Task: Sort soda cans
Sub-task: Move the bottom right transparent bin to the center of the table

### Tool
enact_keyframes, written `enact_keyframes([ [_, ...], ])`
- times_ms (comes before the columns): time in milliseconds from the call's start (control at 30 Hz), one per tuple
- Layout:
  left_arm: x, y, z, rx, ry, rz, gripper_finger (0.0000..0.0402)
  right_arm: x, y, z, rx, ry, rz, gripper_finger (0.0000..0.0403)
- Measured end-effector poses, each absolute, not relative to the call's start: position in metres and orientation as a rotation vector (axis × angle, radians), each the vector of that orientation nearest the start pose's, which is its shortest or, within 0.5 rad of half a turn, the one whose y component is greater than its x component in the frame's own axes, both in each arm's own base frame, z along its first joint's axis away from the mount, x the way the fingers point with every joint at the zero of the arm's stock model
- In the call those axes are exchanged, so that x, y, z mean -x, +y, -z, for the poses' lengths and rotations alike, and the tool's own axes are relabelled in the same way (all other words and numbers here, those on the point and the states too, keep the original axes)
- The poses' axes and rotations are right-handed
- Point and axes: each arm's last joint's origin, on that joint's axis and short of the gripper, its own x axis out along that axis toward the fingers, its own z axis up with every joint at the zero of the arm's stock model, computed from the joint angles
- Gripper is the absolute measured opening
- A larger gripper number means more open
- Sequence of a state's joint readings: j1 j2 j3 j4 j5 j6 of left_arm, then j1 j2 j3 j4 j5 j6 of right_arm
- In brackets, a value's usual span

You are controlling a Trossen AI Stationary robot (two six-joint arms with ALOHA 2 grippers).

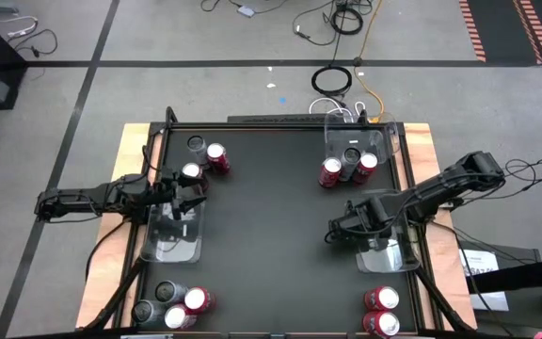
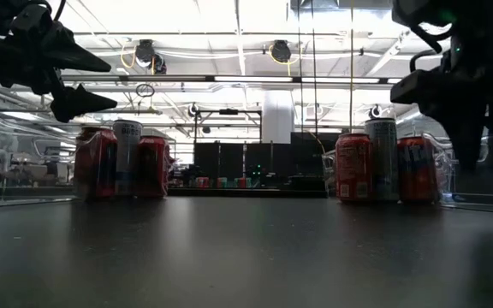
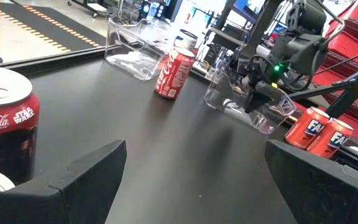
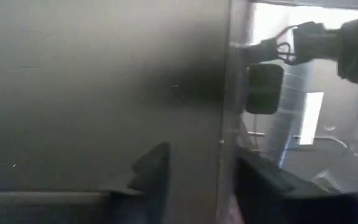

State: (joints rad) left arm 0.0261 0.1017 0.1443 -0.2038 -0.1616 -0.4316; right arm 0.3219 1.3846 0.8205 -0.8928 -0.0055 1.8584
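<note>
While your left gripper (image 1: 184, 196) hovers wide open and empty beside two red soda cans (image 1: 216, 156), your right gripper (image 1: 339, 229), at the edge of a clear tray, shows fingers whose gap you can't judge.

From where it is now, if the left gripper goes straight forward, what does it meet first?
Probably nothing soon: the open left gripper faces bare black table. Farther across stand a clear tray and the right arm, though depth is unclear.
</note>
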Motion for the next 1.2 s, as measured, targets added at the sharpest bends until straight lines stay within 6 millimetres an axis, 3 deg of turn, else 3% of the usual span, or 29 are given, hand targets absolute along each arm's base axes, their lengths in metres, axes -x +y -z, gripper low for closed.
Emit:
enact_keyframes([
  [67, -0.095, 0.007, -0.185, 0.418, 0.118, -0.219, 0.039, -0.211, 0.071, -0.188, -1.263, 1.173, 1.08, 0.0043],
  [133, -0.095, 0.007, -0.185, 0.419, 0.117, -0.219, 0.039, -0.212, 0.071, -0.191, -1.267, 1.167, 1.074, 0.0014],
  [333, -0.095, 0.007, -0.185, 0.419, 0.117, -0.219, 0.039, -0.226, 0.075, -0.214, -1.313, 1.096, 1.017, 0.0003],
  [500, -0.095, 0.007, -0.185, 0.418, 0.118, -0.219, 0.039, -0.249, 0.081, -0.236, -1.262, 1.108, 0.997, 0.0002],
  [667, -0.095, 0.007, -0.185, 0.418, 0.118, -0.22, 0.039, -0.296, 0.087, -0.249, -1.208, 1.123, 0.949, 0.0001],
  [900, -0.095, 0.007, -0.185, 0.418, 0.118, -0.22, 0.039, -0.372, 0.094, -0.244, -1.134, 1.13, 0.844, 0.0001],
  [1200, -0.094, 0.007, -0.185, 0.417, 0.117, -0.223, 0.039, -0.447, 0.067, -0.24, -1.142, 1.036, 0.822, 0.0],
])
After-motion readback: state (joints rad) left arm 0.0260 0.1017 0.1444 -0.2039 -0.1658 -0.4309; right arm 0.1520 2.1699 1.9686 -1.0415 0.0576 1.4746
